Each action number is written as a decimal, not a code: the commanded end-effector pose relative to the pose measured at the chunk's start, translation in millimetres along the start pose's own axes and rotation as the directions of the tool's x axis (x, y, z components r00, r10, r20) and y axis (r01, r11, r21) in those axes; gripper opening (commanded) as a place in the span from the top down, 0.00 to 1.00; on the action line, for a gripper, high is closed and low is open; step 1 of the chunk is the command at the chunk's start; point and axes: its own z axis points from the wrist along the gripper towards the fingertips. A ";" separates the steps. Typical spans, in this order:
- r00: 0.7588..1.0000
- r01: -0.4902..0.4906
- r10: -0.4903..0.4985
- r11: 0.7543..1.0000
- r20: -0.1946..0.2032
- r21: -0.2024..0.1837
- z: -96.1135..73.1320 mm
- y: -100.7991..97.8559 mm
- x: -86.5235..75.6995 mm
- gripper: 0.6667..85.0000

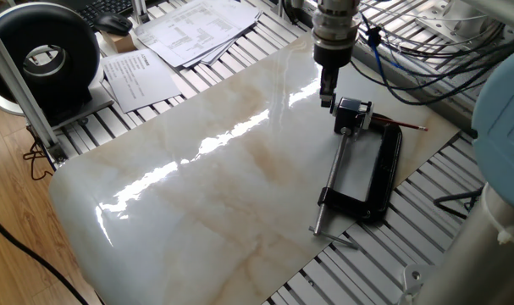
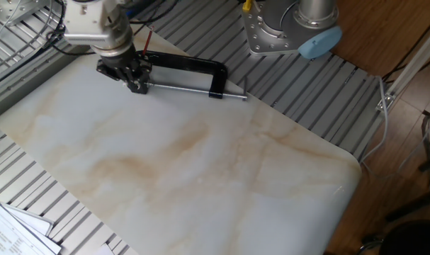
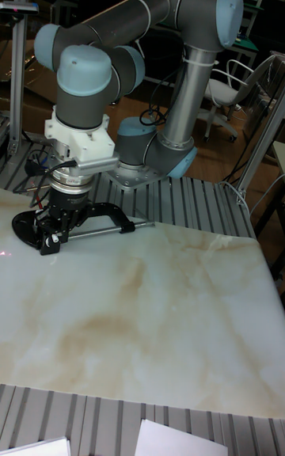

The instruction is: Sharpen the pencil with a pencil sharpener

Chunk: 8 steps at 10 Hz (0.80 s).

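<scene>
The pencil sharpener (image 1: 351, 113), a small black-and-silver block, sits at the head of the clamp's screw rod. Behind the clamp lies the thin red-brown pencil (image 1: 401, 125), which shows as a short red line (image 2: 148, 37) in the other fixed view. My gripper (image 1: 326, 95) hangs just left of the sharpener, fingers pointing down, well above the marble top. In the other fixed view the gripper (image 2: 134, 83) covers the sharpener, and in the tall view the gripper (image 3: 51, 241) sits at the clamp's left end. No view shows the gap between the fingers. Nothing is seen in them.
A large black C-clamp (image 1: 380, 174) with a long steel screw rod (image 1: 330, 188) lies on the marble slab (image 1: 214, 186) at its right side. Papers (image 1: 189, 25) and a black round device (image 1: 46, 55) are at the far left. Cables (image 1: 409, 51) hang behind the arm.
</scene>
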 end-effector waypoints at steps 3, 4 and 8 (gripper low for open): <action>0.999 0.035 -0.037 0.998 0.033 0.046 6.6 -40.2 -2.9 0.99; 0.999 0.031 -0.033 0.999 0.041 0.043 10.5 -40.6 -7.3 0.99; 0.997 0.023 -0.025 0.999 0.070 0.033 28.8 -41.2 -24.9 0.99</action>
